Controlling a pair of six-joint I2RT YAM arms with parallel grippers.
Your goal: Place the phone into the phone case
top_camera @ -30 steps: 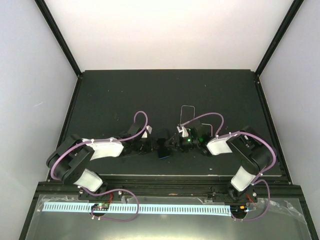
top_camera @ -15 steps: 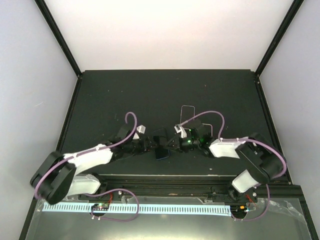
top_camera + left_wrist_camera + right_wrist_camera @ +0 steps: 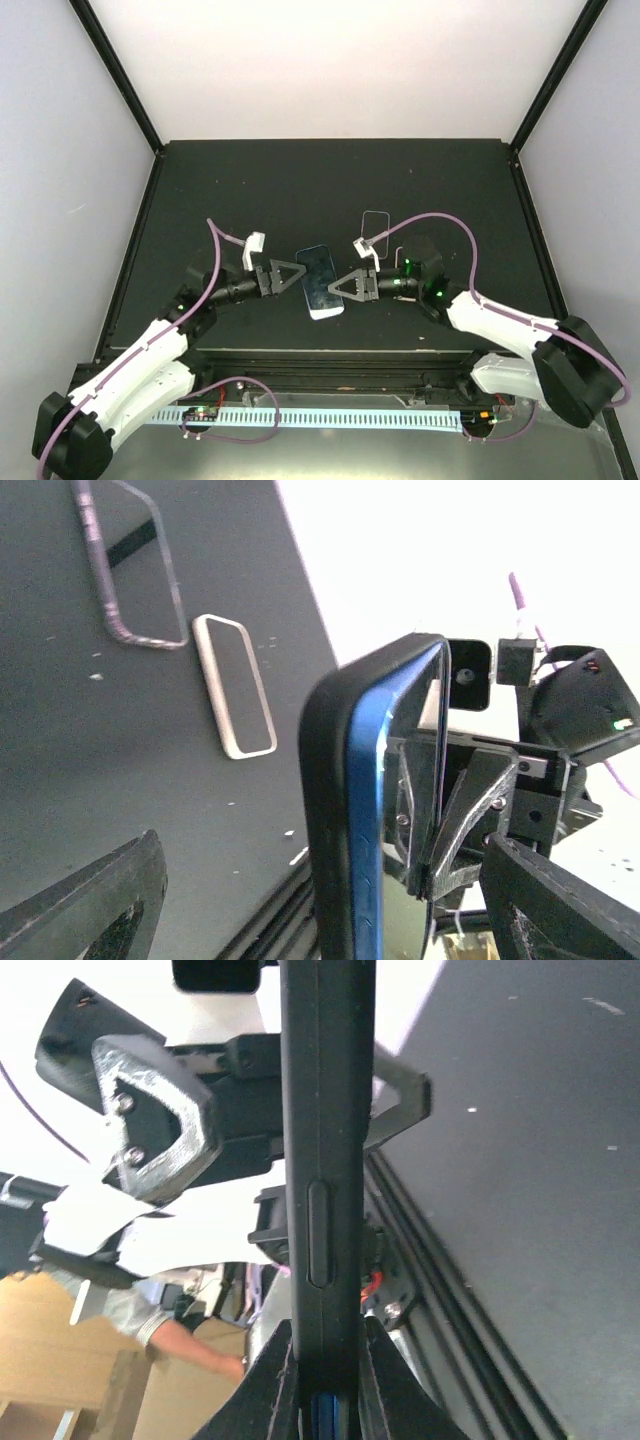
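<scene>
Phone (image 3: 322,281) raised over bench (image 3: 250,190) centre. Your right fingers (image 3: 275,1380) clamp its 3 o'clock side. Your left fingers (image 3: 90,910) at its 9 o'clock, spread wide, gripping nothing. Clear case (image 3: 375,224) flat at phone's 1 o'clock.

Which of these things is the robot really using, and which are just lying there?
For the job: blue-edged phone, black phone case around it, right gripper shut on it, left gripper open beside it.
Just lying about: clear plastic bumper frame, white-rimmed frame, both on the black table.
</scene>
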